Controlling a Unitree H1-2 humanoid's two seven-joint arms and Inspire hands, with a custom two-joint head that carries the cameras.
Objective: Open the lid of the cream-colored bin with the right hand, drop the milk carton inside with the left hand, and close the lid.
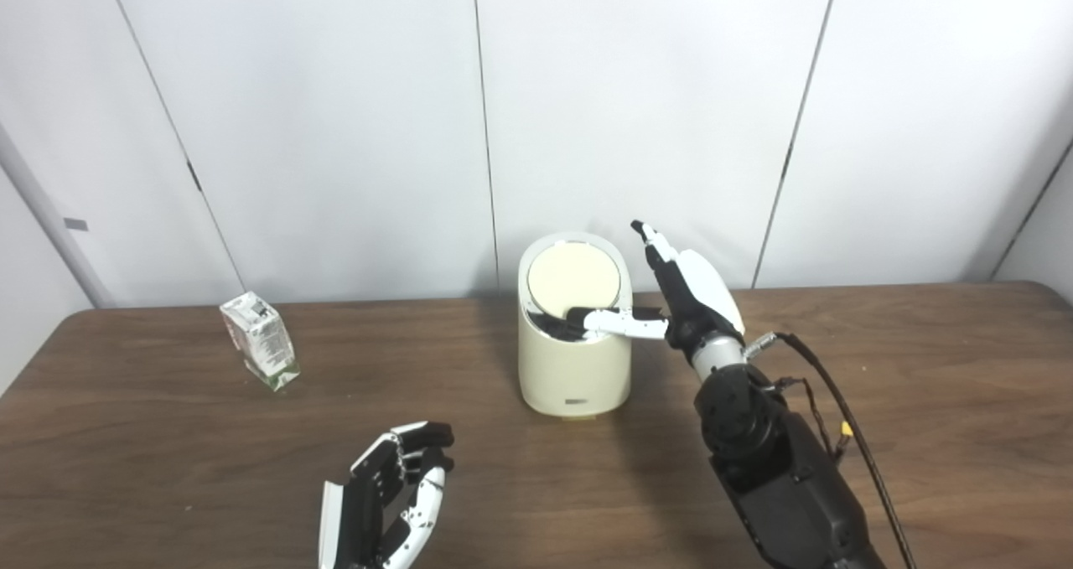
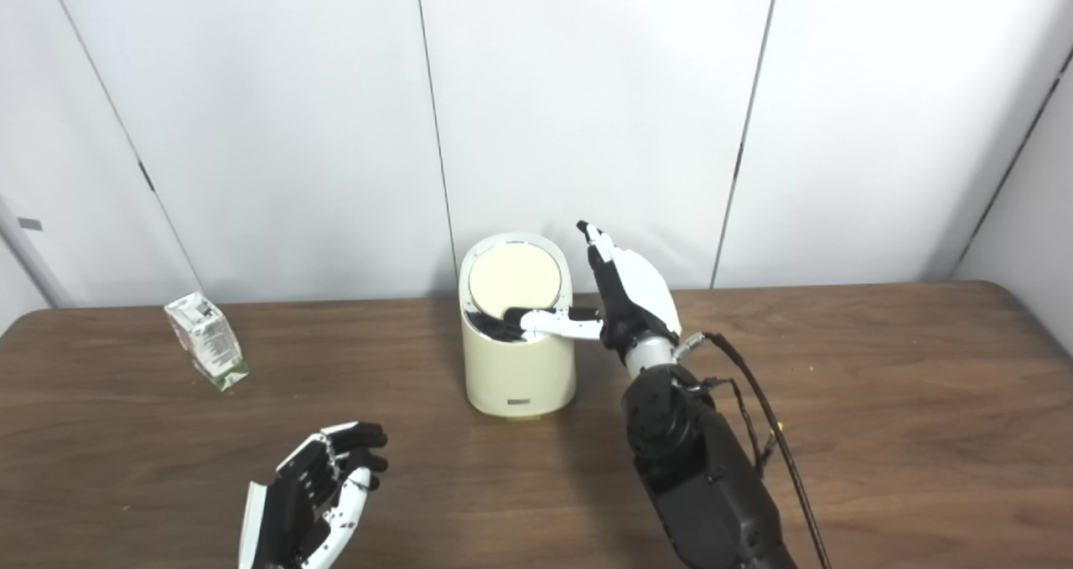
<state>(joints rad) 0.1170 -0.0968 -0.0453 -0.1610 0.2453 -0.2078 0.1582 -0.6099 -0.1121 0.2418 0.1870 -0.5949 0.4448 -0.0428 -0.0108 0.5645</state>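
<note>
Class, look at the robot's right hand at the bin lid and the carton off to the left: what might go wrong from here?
1. The right hand has only its thumb reaching over the front rim of the bin; it may slip, so the raised lid could drop shut.
2. Sideways pressure might tip or slide the bin.
3. The carton stands upright; the open left hand may knock it over.

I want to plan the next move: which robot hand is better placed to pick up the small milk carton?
The left robot hand: it is open and holds nothing, on the white-and-green milk carton's side. The right robot hand reaches into the tilted lid of the cream-colored round bin.
</note>
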